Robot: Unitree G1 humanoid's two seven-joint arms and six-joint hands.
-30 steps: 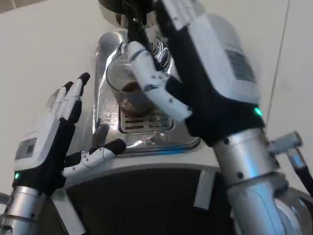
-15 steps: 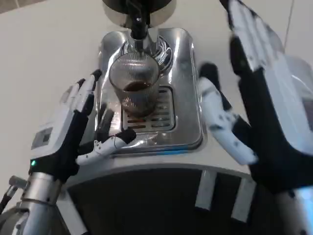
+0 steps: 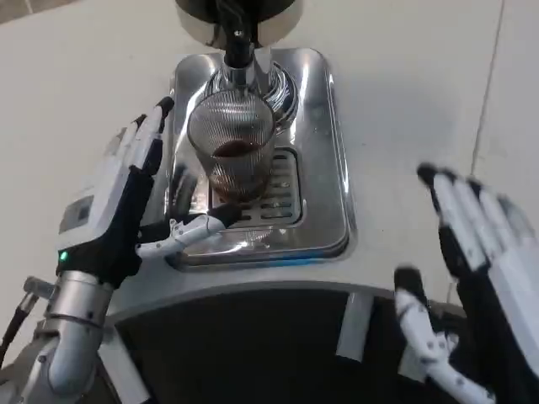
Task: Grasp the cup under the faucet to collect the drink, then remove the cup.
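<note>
Cup (image 3: 232, 143): ribbed clear glass, standing upright in the upper middle of the frame, holding a little dark drink at its bottom.
Cup's seat: it is resting on the slotted grille of the drip tray (image 3: 324, 210), directly below the faucet (image 3: 237, 46).
Faucet: dark spout hanging down from the machine at the top centre of the frame, its tip sitting just above the cup's rim.
Drip tray: shiny steel, rounded corners, lying at the centre of the frame and reflecting the cup and the fingers.
Left hand (image 3: 126, 198): hovering at the left of the frame, just beside the tray's left edge, palm turned toward the cup.
Left hand's state: fingers spreading apart and pointing up-frame, thumb reaching across the tray's front-left corner near the cup's base; it is gripping nothing, and I cannot tell whether the thumb is touching the tray.
Right hand (image 3: 472, 286): blurred, sitting at the lower right of the frame, well apart from the cup and tray.
Right hand's state: fingers standing apart, holding nothing.
Desk (image 3: 404, 93): white surface showing around the machine.
</note>
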